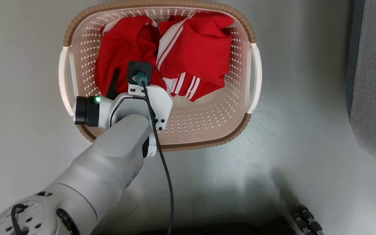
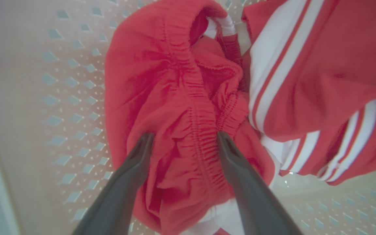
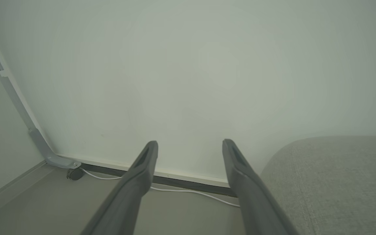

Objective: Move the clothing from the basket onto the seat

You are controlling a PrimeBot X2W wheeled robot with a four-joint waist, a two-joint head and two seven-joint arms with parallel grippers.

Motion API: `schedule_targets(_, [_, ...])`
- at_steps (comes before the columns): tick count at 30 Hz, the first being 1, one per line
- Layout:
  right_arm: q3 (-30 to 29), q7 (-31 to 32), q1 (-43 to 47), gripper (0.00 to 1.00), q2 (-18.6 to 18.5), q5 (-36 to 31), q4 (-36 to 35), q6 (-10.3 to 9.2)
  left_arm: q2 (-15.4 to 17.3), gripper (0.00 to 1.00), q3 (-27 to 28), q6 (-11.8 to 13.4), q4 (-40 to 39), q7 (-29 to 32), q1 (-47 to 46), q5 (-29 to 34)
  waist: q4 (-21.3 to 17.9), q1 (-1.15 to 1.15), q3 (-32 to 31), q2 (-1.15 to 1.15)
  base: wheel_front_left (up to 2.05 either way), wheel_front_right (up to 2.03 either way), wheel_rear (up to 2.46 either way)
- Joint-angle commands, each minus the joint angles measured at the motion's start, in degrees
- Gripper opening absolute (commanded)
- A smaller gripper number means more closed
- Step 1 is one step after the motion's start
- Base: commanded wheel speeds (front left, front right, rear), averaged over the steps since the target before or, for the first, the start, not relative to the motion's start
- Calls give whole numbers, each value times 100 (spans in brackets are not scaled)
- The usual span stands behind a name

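Observation:
The cream basket point(image 1: 207, 143) stands on the floor below me with two red garments in it. The left garment point(image 1: 119, 52) is bunched; the right garment point(image 1: 197, 55) shows white stripes. My left gripper point(image 2: 185, 135) reaches down into the basket, open, its fingers straddling the elastic waistband of the left garment point(image 2: 162, 98). The striped garment point(image 2: 331, 65) lies just beside it. One dark finger point(image 1: 113, 83) shows beside the wrist in the head view. My right gripper point(image 3: 190, 143) is open with nothing in it, next to the grey sofa point(image 3: 331, 182), whose edge point(image 1: 374, 81) lies right of the basket.
A wall and dark skirting face the right gripper, with a white cable point(image 3: 181, 191) on the floor and a grey metal leg point(image 3: 41, 143) at the left. Part of my dark base point(image 1: 305, 222) shows at the bottom. Bare floor separates basket and sofa.

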Motion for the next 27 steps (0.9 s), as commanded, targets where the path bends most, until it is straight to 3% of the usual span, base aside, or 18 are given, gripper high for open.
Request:
schedule_targets(1, [-5,-32,192,100,-124,14,-152,24,42,100,-22,127,16,140,-47,54,-14,0,18,0,0,0,0])
schedule_targets(7, [-12,-32,136,100,-100,65,-186,24,42,100,-136,137,150,1035,-162,797,-79,0,79,0,0,0,0])
schedule_targets(8, [-16,-32,129,100,-94,71,-189,24,42,93,-137,95,156,1168,-165,994,-83,0,84,0,0,0,0])
schedule_targets(9, [-25,-32,125,100,-92,72,-191,24,42,27,-138,80,130,1245,-182,1123,-80,0,87,0,0,0,0])
schedule_targets(10, [-28,-32,120,100,-87,70,-194,24,42,0,-138,55,104,1317,-195,1231,-79,0,86,0,0,0,0])
schedule_targets(15, [8,-32,105,100,-16,59,-183,24,42,0,-139,24,-13,1494,-132,1338,-73,0,-46,0,0,0,0])
schedule_targets(20, [139,-32,73,100,97,42,-96,24,42,0,-140,-202,23,1326,84,1456,-76,0,-423,0,0,0,0])
schedule_targets(27, [390,-32,167,100,187,-21,114,24,42,0,-8,-608,315,441,417,1144,-17,0,-1083,0,0,0,0])
